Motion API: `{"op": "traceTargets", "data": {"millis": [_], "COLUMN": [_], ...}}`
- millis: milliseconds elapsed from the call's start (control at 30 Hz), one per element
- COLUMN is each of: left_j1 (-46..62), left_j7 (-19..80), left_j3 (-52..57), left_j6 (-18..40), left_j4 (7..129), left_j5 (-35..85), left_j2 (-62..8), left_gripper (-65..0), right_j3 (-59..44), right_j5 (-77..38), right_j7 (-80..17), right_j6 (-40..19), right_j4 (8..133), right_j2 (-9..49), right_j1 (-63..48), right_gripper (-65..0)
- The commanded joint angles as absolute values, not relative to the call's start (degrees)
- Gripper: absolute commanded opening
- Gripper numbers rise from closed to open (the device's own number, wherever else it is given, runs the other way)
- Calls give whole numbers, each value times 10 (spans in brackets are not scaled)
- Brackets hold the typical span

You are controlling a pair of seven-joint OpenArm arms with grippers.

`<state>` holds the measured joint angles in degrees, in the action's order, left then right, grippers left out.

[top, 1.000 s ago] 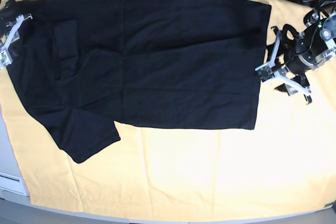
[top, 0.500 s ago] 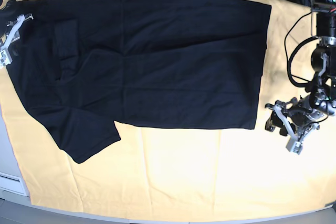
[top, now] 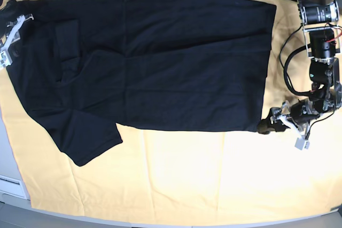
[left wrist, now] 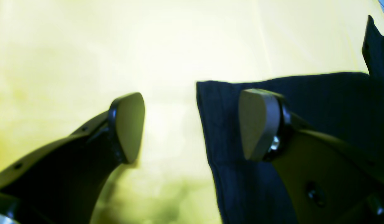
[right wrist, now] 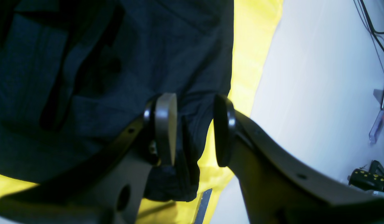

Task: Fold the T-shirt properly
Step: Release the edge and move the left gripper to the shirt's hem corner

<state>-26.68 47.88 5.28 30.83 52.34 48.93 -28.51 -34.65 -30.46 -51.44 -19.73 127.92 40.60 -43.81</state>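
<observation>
I see the yellow cloth (top: pixel 176 180) bare across its near half, with the T-shirt (top: pixel 160 62) spread flat over the far half, one sleeve jutting toward me. My left gripper (top: pixel 279 124) sits low at the shirt's near hem corner, jaws spread wide astride that edge. My right gripper (right wrist: pixel 192 130) stands half-spread over the bunched opposite edge, gripping nothing I can see.

bright, even room light falls from above on the yellow cloth (top: pixel 176 174), and only faint shadows lie under the black t-shirt (top: pixel 160 62). the base view bows at its edges like a fisheye. in the left wrist view the cloth (left wrist: pixel 86 46) is washed out to pale glare and the near fingers (left wrist: pixel 129 124) are soft and blurred. the right wrist view is darker, with the shirt (right wrist: pixel 86 62) murky and a bluish cast on the floor (right wrist: pixel 319 77).
</observation>
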Motion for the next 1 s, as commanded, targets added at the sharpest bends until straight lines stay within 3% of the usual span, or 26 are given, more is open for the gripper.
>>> {"op": "traceTargets", "data": {"millis": [0, 433, 967], "left_j1": [-284, -283, -286], "left_j7": [469, 476, 541], "left_j3": [57, 57, 57], "left_j6": [316, 318, 378], "left_j4": [532, 532, 532], "left_j5": [502, 486, 575], "left_j2": [-289, -269, -257], "left_gripper": [-169, -169, -169], "right_j3": [-353, -353, -353], "right_j5": [-303, -302, -302], "right_j7": [-505, -505, -505], "right_j6": [-195, -195, -195], "right_j4": [1285, 1285, 1285], "right_j2": [416, 416, 416], "right_j1": [-438, -438, -438], "right_gripper": [-423, -423, -423]}}
